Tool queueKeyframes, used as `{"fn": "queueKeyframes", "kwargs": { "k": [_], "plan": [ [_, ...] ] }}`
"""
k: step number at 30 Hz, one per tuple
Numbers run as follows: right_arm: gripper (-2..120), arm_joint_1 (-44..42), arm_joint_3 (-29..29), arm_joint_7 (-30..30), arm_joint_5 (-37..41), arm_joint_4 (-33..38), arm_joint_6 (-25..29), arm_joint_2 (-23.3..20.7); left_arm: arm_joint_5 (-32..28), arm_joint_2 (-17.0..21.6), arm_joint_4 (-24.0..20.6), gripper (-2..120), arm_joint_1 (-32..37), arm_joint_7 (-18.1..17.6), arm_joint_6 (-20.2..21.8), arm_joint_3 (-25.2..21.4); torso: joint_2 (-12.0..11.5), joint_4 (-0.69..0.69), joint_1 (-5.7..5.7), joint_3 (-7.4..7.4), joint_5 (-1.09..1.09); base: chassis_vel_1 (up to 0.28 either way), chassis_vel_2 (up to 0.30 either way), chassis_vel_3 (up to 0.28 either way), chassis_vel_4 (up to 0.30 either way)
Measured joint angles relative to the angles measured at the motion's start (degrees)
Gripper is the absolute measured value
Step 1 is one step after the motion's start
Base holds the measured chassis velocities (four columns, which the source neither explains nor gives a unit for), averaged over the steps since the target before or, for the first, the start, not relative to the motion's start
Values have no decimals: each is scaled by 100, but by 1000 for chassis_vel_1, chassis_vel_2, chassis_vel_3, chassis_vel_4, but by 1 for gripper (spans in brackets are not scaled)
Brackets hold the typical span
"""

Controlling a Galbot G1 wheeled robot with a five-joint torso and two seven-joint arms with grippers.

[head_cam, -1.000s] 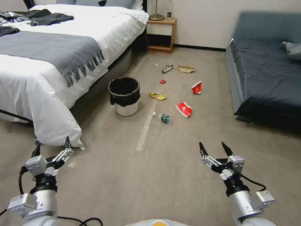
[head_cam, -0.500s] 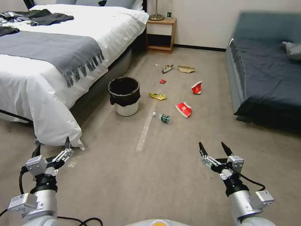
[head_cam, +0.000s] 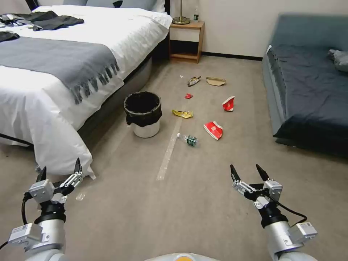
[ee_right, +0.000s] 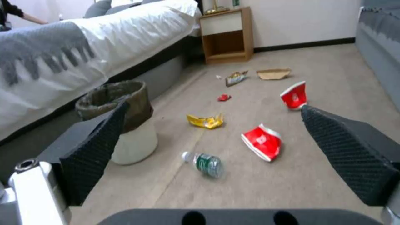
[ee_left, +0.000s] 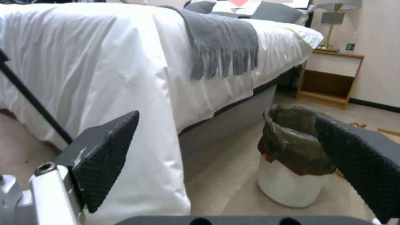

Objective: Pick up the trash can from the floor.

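Bare floor (head_cam: pixel 203 203) between both spread-open, empty hands and trash can (head_cam: pixel 143 114) beside bed (head_cam: pixel 54 72).

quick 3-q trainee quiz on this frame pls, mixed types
1. True or false: the small white plastic trash can with a black bag stands upright on the beige carpet floor.
2. Which lies closest to the can? A. clear plastic bottle B. crumpled yellow wrapper C. flat brown paper bag
3. Fill in: the left gripper and right gripper are both ____.

Key: 1 true; 2 B; 3 open
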Motion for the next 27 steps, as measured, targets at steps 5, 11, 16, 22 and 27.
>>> {"fn": "queueKeyframes", "kwargs": {
  "k": [5, 11, 16, 22, 27],
  "plan": [
    [100, -30, 9, -9, -17, 17, 17, 17, -9, 9, -1, 100, 7, 0, -14, 0, 0, -1, 0, 0, 0, -152, 136, 135, -146],
    [100, -46, 17, -34, -20, 47, 29, 34, -26, 33, -20, 100, 20, 1, -23, -7, 0, 0, 0, 0, -2, -114, 127, 129, -123],
    [100, -58, 20, -55, -18, 74, 36, 42, -58, 54, -54, 100, 34, 1, -27, -30, 0, -1, 0, 0, 0, -131, 135, 127, -142],
    [100, -104, 33, -67, -16, 108, 48, 39, -67, 51, -73, 100, 66, 1, -45, -36, 0, -1, 0, 0, 0, -149, 143, 142, -138],
    [100, -129, 45, -73, -14, 121, 59, 30, -67, 27, -90, 100, 93, 2, -56, -27, 0, 0, 0, 0, 0, -129, 143, 150, -160]
  ]
}}
